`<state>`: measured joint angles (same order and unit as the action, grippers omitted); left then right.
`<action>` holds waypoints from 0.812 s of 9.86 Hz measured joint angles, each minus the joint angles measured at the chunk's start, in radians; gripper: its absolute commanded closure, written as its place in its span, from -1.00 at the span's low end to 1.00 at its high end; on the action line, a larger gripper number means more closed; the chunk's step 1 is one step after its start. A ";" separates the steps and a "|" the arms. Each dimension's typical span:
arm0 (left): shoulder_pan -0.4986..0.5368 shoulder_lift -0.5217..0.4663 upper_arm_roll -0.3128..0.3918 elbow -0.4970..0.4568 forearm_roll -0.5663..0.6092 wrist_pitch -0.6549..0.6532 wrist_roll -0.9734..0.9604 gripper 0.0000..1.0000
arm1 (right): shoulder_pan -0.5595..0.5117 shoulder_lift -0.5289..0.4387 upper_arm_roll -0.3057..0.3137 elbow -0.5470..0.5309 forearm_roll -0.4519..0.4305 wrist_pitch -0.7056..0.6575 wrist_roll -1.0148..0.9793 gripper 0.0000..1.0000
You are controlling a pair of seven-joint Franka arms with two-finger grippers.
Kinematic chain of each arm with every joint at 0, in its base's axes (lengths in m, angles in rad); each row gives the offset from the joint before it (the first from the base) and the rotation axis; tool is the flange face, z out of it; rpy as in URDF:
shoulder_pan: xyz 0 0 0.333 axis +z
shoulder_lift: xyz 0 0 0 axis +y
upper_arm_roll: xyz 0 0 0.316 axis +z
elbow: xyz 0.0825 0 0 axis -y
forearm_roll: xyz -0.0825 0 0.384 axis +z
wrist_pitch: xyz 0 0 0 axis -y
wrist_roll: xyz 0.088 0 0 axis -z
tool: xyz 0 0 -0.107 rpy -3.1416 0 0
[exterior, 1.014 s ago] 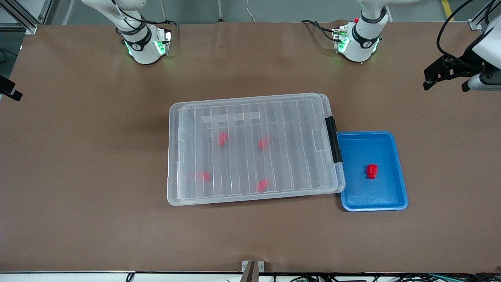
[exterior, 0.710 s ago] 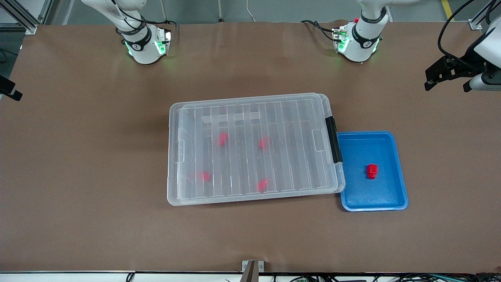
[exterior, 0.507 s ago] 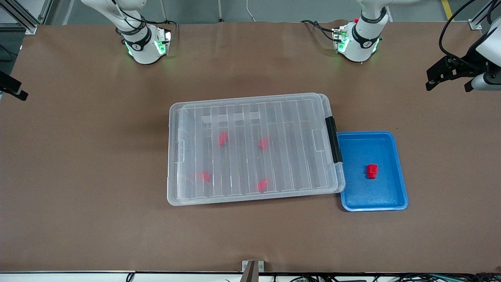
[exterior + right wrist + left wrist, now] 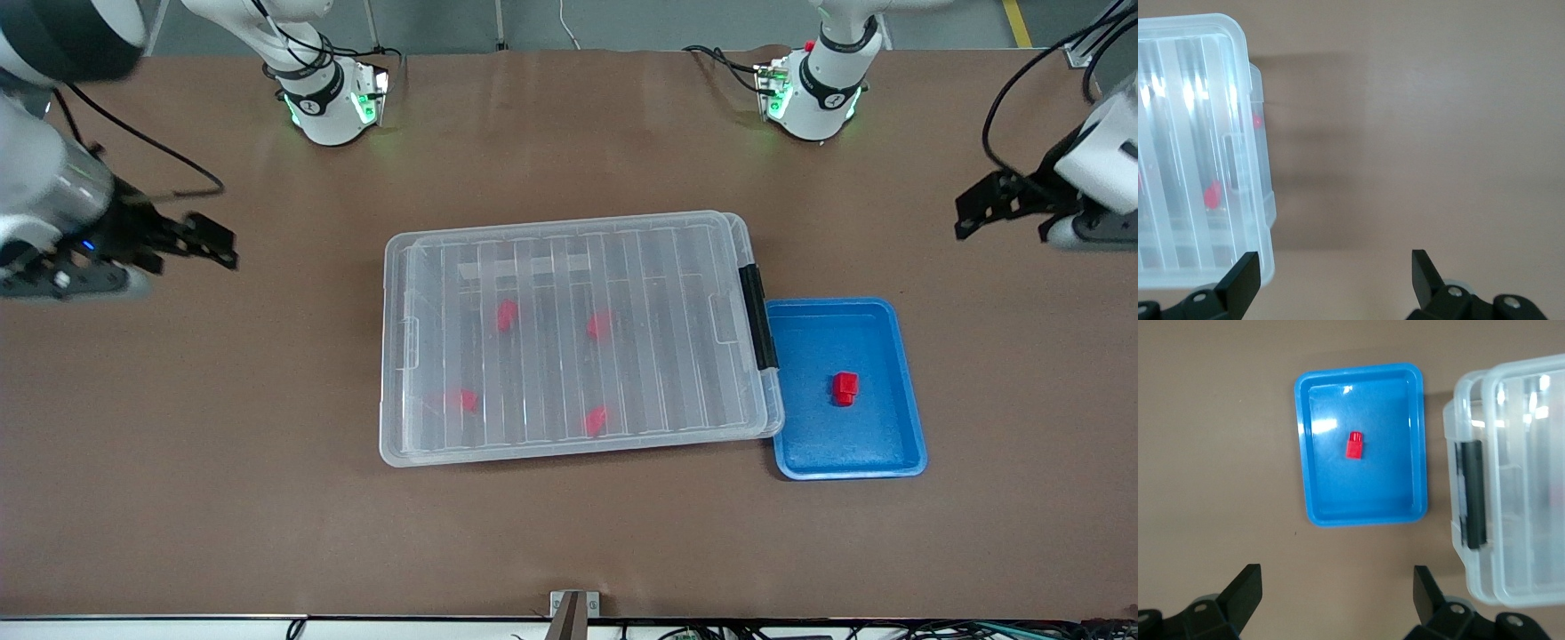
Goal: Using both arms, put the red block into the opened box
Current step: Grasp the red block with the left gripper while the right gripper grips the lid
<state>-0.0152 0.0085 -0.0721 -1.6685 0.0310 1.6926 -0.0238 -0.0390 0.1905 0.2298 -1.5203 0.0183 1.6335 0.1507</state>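
Four red blocks already lie inside the box, seen through its clear lid. One more red block sits in the blue tray, which is just beside the box at the end with the black handle, toward the left arm's end of the surface. The lid looks like it is on top of the box, so the box does not seem open yet. That is a guess from how it lies.

The left hand hangs over bare surface, well apart from the tray, with its fingers spread wide and nothing in them. The right hand hangs over bare surface near the other end of the box, also spread wide and empty.

Nothing is touched yet. Left to do: lift the lid, pick the block out of the tray, and drop it into the box.
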 measured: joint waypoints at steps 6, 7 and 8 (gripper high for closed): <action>0.031 0.339 -0.001 -0.150 0.004 0.479 0.000 -0.84 | 0.087 0.172 0.036 -0.141 -0.029 0.309 0.085 -1.00; 0.031 0.392 -0.001 -0.151 0.004 0.517 0.000 -0.77 | 0.104 0.181 0.037 -0.153 -0.030 0.331 0.085 -1.00; 0.030 0.436 -0.001 -0.151 0.004 0.539 0.000 -0.69 | 0.118 0.191 0.038 -0.162 -0.035 0.356 0.085 -1.00</action>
<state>0.0152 0.4447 -0.0735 -1.8193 0.0353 2.2315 -0.0237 0.0793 0.3814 0.2675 -1.6823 -0.0166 1.9899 0.2357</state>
